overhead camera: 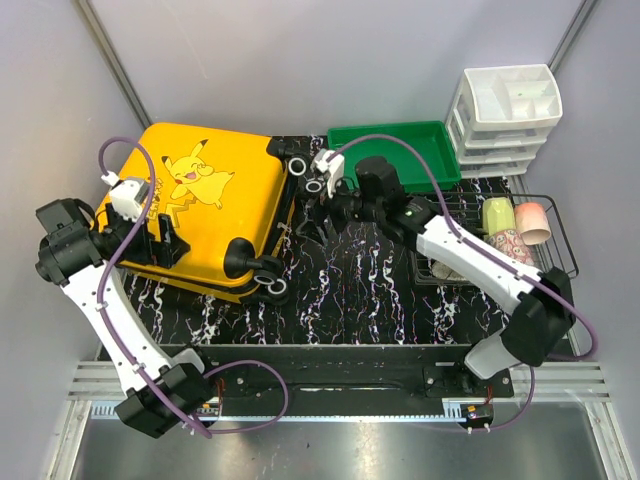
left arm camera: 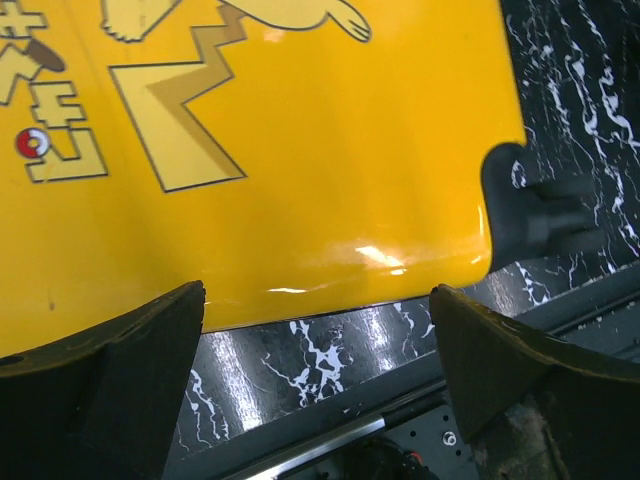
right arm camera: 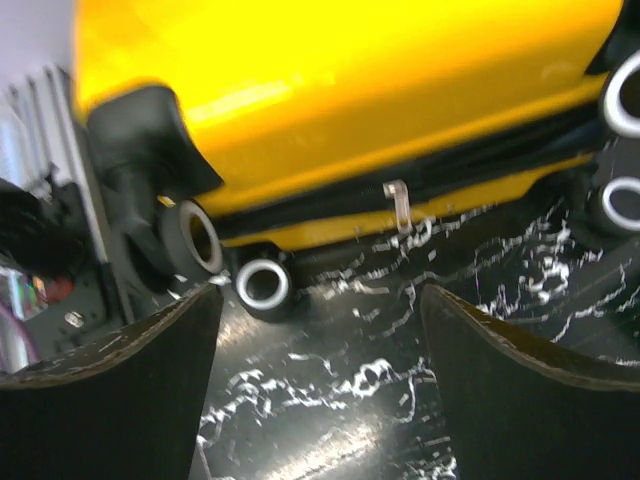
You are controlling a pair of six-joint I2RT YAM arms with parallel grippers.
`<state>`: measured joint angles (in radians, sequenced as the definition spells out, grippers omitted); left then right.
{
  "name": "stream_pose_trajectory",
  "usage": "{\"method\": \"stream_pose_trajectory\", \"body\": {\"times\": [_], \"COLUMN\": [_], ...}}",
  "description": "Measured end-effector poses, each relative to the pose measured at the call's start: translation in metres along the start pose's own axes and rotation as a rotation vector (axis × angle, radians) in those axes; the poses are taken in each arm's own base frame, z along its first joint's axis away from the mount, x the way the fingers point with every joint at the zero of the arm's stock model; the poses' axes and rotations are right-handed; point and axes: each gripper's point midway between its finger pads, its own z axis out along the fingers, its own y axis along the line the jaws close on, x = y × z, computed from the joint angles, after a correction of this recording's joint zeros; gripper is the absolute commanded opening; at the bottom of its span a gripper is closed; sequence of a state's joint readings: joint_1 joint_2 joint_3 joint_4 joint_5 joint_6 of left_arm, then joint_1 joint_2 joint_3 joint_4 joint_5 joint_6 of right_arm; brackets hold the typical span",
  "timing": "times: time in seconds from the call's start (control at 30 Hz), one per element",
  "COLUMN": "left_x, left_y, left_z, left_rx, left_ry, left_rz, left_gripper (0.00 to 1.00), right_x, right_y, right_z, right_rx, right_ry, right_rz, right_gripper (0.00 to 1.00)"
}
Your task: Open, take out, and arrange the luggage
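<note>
Right gripper (overhead camera: 308, 220) has its jaws spread wide with nothing between them, sitting well above the tabletop (overhead camera: 360, 290) just off the wheel end of the luggage (overhead camera: 215, 205). Left gripper (overhead camera: 165, 245) is spread wide too and empty, hanging over the near long edge of the case toward its left end.

Big picture: the yellow Pikachu suitcase lies flat and closed on the back-left part of the tabletop, print side up. Its long axis runs roughly left to right, with the wheels (overhead camera: 270, 272) pointing at the middle of the table. So for my right arm the case is straight ahead, wheel-end wall facing the fingers.

In the right wrist view the black zip seam (right arm camera: 480, 158) runs across that wall. A small pale zipper pull (right arm camera: 398, 203) sticks out of it, lined up between my two fingers but further out and higher.

My read: opening hasn't started, and that pull is what the next move hangs on. Right arm is clearly the nearer one. Left is well away from it and looks better placed to steady the shell. The pull is tiny and the view's blurry, so I'd creep in.
</note>
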<state>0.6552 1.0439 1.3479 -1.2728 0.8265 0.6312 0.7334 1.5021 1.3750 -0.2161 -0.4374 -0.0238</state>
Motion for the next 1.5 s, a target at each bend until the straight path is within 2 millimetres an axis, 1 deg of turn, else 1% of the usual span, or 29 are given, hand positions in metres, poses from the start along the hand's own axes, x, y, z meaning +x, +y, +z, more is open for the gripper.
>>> {"method": "stream_pose_trajectory", "body": {"times": [0.03, 0.07, 0.17, 0.23, 0.3, 0.37, 0.47, 0.53, 0.67, 0.77, 0.9, 1.03, 1.1, 1.17, 1.27, 1.3, 1.4, 1.43, 1.5], "left_x": [0.002, 0.003, 0.006, 0.007, 0.005, 0.004, 0.003, 0.001, 0.000, 0.000, -0.001, -0.002, -0.001, -0.001, -0.001, -0.001, -0.001, -0.001, -0.001], "left_y": [-0.005, -0.007, -0.011, -0.015, -0.018, -0.020, -0.022, -0.024, -0.026, -0.028, -0.030, -0.031, -0.031, -0.031, -0.032, -0.032, -0.032, -0.032, -0.032], "left_z": [-0.001, -0.001, 0.001, 0.001, 0.002, 0.002, 0.002, 0.002, 0.003, 0.003, 0.004, 0.006, 0.007, 0.007, 0.006, 0.006, 0.006, 0.006, 0.006], "left_rx": [0.019, 0.030, 0.066, 0.089, 0.107, 0.119, 0.134, 0.143, 0.153, 0.160, 0.177, 0.191, 0.194, 0.195, 0.195, 0.195, 0.195, 0.195, 0.195], "left_ry": [0.003, 0.004, 0.001, -0.004, -0.014, -0.023, -0.035, -0.042, -0.047, -0.049, -0.052, -0.049, -0.047, -0.046, -0.045, -0.045, -0.044, -0.044, -0.044], "left_rz": [0.009, 0.018, 0.064, 0.079, 0.091, 0.099, 0.105, 0.105, 0.097, 0.083, 0.052, 0.022, 0.007, -0.001, -0.011, -0.013, -0.018, -0.019, -0.020], "left_gripper": [0.99, 0.98, 0.98, 0.98, 0.98, 0.98, 0.98, 0.98, 0.98, 0.98, 0.98, 0.98, 0.98, 0.98, 0.98, 0.98, 0.98, 0.98, 0.97], "right_x": [0.013, 0.028, 0.075, 0.099, 0.114, 0.122, 0.124, 0.118, 0.111, 0.113, 0.126, 0.138, 0.140, 0.138, 0.131, 0.127, 0.122, 0.120, 0.120], "right_y": [-0.002, -0.007, -0.021, -0.027, -0.032, -0.035, -0.038, -0.043, -0.050, -0.057, -0.065, -0.064, -0.061, -0.058, -0.055, -0.055, -0.053, -0.053, -0.052], "right_z": [0.004, 0.009, 0.027, 0.037, 0.051, 0.065, 0.088, 0.101, 0.116, 0.123, 0.128, 0.131, 0.131, 0.131, 0.131, 0.132, 0.132, 0.132, 0.132], "right_rx": [-0.001, -0.001, -0.004, -0.022, -0.050, -0.090, -0.158, -0.198, -0.257, -0.291, -0.321, -0.354, -0.370, -0.388, -0.408, -0.413, -0.425, -0.427, -0.430], "right_ry": [0.027, 0.061, 0.135, 0.173, 0.190, 0.194, 0.187, 0.168, 0.144, 0.146, 0.167, 0.190, 0.198, 0.193, 0.173, 0.165, 0.151, 0.148, 0.148], "right_rz": [-0.005, -0.011, -0.049, -0.080, -0.108, -0.114, -0.097, -0.065, 0.009, 0.080, 0.159, 0.225, 0.254, 0.269, 0.280, 0.280, 0.285, 0.287, 0.293], "right_gripper": [0.84, 0.77, 0.67, 0.64, 0.63, 0.63, 0.65, 0.70, 0.70, 0.70, 0.66, 0.61, 0.60, 0.58, 0.52, 0.45, 0.31, 0.22, 0.15]}}
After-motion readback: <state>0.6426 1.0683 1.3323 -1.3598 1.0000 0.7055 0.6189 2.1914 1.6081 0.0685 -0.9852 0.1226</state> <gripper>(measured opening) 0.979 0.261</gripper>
